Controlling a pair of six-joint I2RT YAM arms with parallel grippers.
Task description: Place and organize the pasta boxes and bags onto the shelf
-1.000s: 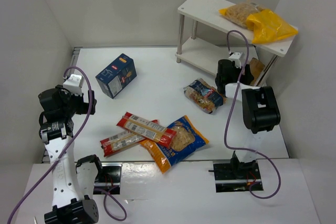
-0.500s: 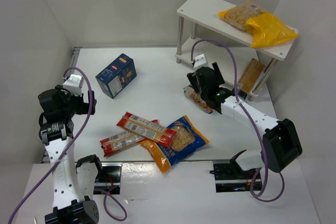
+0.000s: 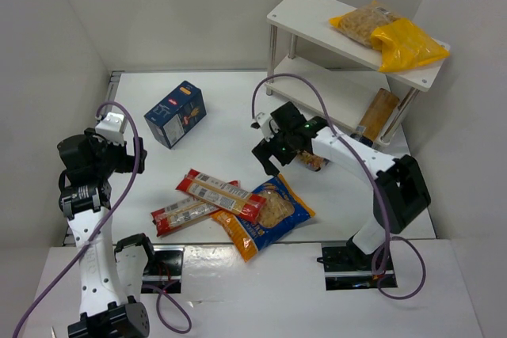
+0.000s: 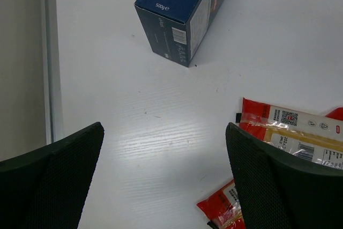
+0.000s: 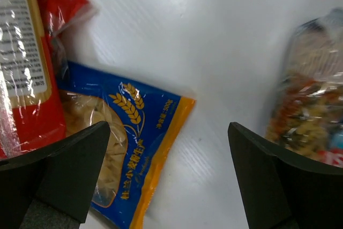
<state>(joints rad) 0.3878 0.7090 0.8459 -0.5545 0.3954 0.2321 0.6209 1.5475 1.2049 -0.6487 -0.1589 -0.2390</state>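
The white two-tier shelf stands at the back right. Two yellow bags lie on its top tier, and a brown pack leans at its lower tier. A dark blue carton stands on the table. Two red spaghetti packs and an orange-blue bag lie mid-table. A clear bag is partly hidden by my right arm. My right gripper is open and empty, above the table between the orange-blue and clear bags. My left gripper is open and empty, left of the red packs.
White walls close in the table on the left, back and right. A metal rail runs along the table's left edge. The shelf's slim silver legs stand near my right arm. Purple cables loop over both arms.
My right arm has swung left from the shelf's lower tier, past the clear bag, to the gap beside the orange-blue bag. The left arm has not moved.
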